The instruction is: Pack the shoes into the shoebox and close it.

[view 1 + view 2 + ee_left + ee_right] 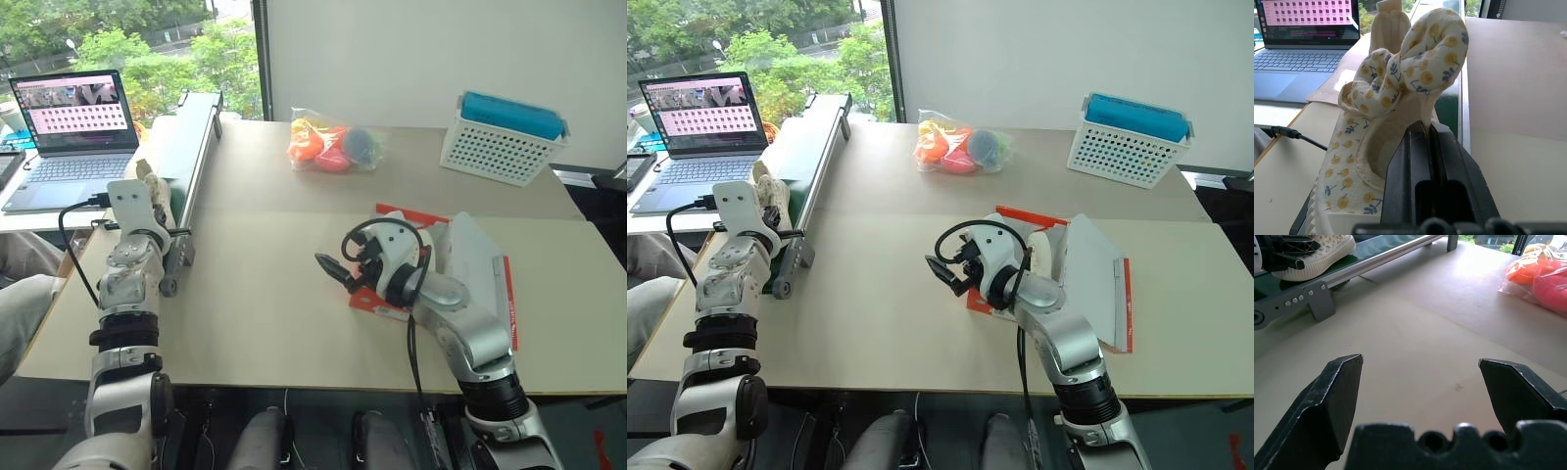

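Here, floral fabric shoe [1400,93] in left gripper [1427,147].

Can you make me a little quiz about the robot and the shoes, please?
1. True or false: the left hand is shut on a shoe.
2. What is the right hand doing? A) holding the bag B) open, holding nothing C) gripping the box lid
3. Fill in: the shoe stands on a green ____ at the table's left edge.

Key: 1 true. 2 B: its fingers are spread over bare table, to the left of the open red box. 3 conveyor; the laptop sits left of it.
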{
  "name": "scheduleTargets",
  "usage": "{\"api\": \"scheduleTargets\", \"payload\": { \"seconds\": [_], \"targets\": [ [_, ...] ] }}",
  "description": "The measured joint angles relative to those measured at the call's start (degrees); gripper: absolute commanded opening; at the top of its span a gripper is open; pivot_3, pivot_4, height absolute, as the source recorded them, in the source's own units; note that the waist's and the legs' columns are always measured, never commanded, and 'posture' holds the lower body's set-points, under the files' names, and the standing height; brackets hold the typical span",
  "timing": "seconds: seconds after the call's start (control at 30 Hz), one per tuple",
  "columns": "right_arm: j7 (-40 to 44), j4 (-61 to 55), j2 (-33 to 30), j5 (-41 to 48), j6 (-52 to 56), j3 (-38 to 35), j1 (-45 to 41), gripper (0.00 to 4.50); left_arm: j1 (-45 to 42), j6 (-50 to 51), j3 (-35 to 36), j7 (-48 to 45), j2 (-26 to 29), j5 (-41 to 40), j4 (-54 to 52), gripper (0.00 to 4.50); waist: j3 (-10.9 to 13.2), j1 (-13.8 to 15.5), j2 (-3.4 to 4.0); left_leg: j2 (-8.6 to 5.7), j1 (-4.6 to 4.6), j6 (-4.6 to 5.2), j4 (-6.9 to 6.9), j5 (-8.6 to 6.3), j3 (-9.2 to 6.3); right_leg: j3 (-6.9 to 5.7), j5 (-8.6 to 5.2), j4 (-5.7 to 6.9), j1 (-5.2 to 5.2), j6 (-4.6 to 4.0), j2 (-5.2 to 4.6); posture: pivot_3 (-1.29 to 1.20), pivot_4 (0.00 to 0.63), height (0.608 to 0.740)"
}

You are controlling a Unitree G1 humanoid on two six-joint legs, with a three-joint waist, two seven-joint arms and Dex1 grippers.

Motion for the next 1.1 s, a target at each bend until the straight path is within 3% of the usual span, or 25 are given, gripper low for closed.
{"api": "scheduleTargets", "payload": {
  "seconds": [0.2, 0.4, 0.73, 0.87, 0.97, 1.1],
  "targets": [
    [-0.09, 0.0, 0.2, 0.0, 0.51, -0.06, 0.44, 4.5, -0.01, -1.01, 1.76, 0.07, -1.28, -1.76, 0.0, 0.03, 0.0, 0.1, 0.0, -0.01, 0.0, 0.0, 0.0, 0.0, -0.01, 0.0, 0.0, -0.02, 0.01, 0.0, -0.01, 0.0, 0.15, 0.699],
    [-0.37, 0.0, 0.32, -0.02, 0.85, -0.87, 1.03, 4.5, -0.6, 0.2, 6.31, -1.69, -6.01, -10.43, -3.27, 0.03, 0.01, 0.27, -0.03, -0.03, -0.04, 0.01, 0.01, -0.01, -0.04, -0.02, 0.0, -0.08, 0.02, 0.0, -0.04, 0.0, 0.15, 0.699],
    [-1.42, 1.28, 3.19, 0.45, 1.59, -2.86, 0.2, 4.5, 0.59, 19.6, 3.98, -7.41, -14.01, -29.61, -18.49, 0.03, 0.01, -0.8, -0.09, 0.03, -0.07, 0.05, 0.01, 0.01, -0.01, 0.02, 0.0, -0.02, 0.01, 0.0, 0.09, 0.0, 0.15, 0.699],
    [-7.06, 4.83, 8.52, 4.97, 7.4, -11.33, -5.36, 4.5, 3.09, 25.56, -0.32, -10.9, -14.53, -33.41, -24.02, 0.03, 0.01, -1.09, -0.09, 0.06, -0.05, 0.02, 0.03, 0.03, -0.02, 0.04, 0.0, 0.0, 0.02, -0.02, 0.11, 0.0, 0.15, 0.699],
    [-14.99, 10.26, 11.6, 11.66, 18.26, -24.73, -13.96, 4.5, 4.03, 27.54, -2.77, -12.0, -14.58, -34.23, -26.23, 0.03, 0.01, -1.1, -0.08, 0.05, -0.04, 0.02, 0.0, 0.03, -0.02, 0.04, 0.01, 0.02, 0.0, -0.05, 0.12, 0.0, 0.15, 0.699],
    [-20.98, 15.7, 13.46, 18.61, 31.7, -37.26, -20.14, 4.5, 4.45, 27.61, -3.63, -12.08, -14.82, -34.29, -26.32, 0.03, 0.01, -1.22, -0.08, 0.05, -0.06, 0.03, -0.1, 0.02, 0.01, 0.04, 0.01, 0.11, -0.01, -0.06, 0.14, 0.0, 0.15, 0.699]
  ]
}}
